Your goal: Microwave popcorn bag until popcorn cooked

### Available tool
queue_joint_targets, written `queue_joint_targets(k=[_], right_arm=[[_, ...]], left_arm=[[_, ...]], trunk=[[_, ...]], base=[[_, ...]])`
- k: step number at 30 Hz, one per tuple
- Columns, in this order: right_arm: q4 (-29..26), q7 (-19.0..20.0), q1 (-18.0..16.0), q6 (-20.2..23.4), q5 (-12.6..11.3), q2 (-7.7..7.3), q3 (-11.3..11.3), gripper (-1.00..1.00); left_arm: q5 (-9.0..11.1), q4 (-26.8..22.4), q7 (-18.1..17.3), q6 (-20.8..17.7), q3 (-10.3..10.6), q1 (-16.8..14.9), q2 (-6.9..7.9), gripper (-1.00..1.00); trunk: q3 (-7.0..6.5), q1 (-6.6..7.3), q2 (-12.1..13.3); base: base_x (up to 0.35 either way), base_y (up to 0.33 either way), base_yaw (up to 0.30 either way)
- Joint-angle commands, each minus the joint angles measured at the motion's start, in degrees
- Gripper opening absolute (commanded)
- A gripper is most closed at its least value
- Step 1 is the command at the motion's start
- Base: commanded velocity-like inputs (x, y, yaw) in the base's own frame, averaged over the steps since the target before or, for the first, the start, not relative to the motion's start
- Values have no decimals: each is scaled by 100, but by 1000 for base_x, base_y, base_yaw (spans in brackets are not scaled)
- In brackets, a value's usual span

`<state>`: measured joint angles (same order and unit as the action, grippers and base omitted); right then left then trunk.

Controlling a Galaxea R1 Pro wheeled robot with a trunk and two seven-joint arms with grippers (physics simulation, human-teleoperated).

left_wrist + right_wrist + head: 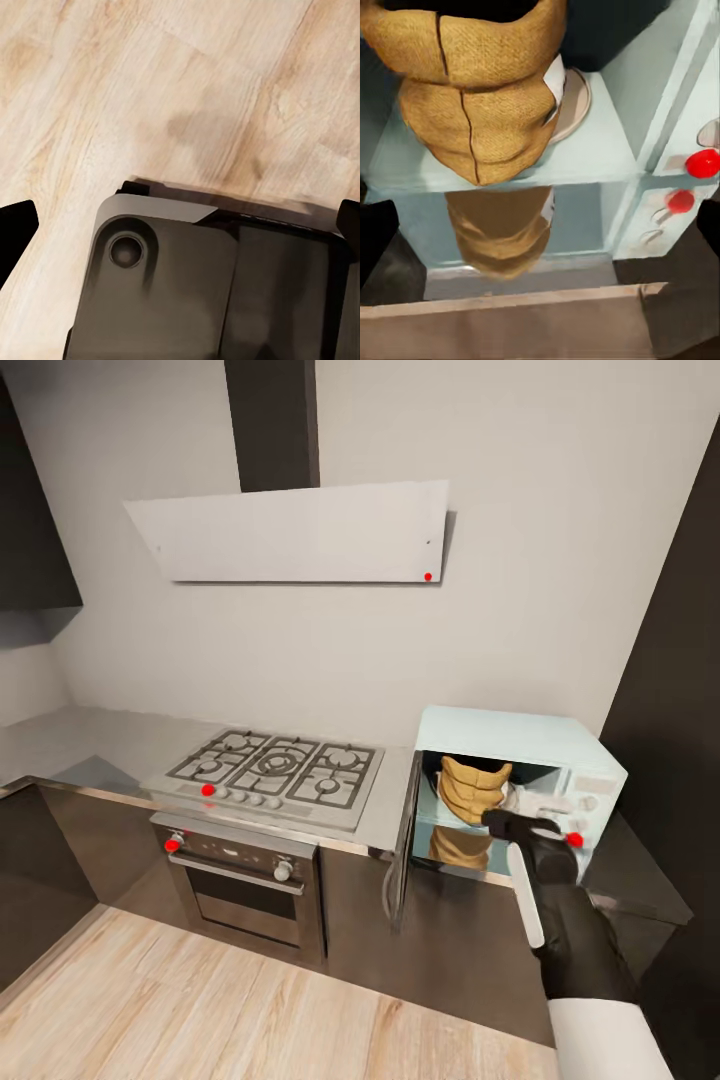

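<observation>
Popcorn bag (474, 788) sits inside microwave (520, 740), upright, on floor of box. Microwave door (404, 838) hangs open to left side. Microwave stands on grey table (640, 880), right of gas stove (275, 772). Right hand (515, 822) is at front of open box, just beside bag, holding nothing. Right wrist view: bag (484, 90) close ahead, dark fingertips (375, 232) wide apart at picture edges. Left wrist view: wood floor (180, 90) under black robot base (202, 285); left fingertips (13, 225) wide apart, nothing between.
</observation>
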<state>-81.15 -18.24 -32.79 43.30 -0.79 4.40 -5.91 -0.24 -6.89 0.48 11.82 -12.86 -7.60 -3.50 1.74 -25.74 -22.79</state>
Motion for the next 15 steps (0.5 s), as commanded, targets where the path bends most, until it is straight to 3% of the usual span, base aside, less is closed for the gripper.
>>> queue_joint_targets(k=[1,3,9,12,15], right_arm=[[-67,-2,82,-126,2,1,139,100],[103,30,205,-675,2,0,344,100],[531,32,249,-1613,19,3,700,100],[620,19,408,-2720,-3,-6,813,100],[973,21,429,-3297,26,-15,861,100]], left_arm=[[-2,4,5,17,-15,-5,-2,100],[-2,4,5,16,-15,-5,-2,100],[-1,4,5,17,-15,-5,-2,100],[-1,4,5,16,-15,-5,-2,100],[1,4,5,17,-15,-5,-2,100]], trunk=[[13,-4,-12],[13,-4,-12],[13,-4,-12],[13,-4,-12],[13,-4,-12]], base=[[0,0,0],[0,0,0],[0,0,0],[0,0,0],[0,0,0]])
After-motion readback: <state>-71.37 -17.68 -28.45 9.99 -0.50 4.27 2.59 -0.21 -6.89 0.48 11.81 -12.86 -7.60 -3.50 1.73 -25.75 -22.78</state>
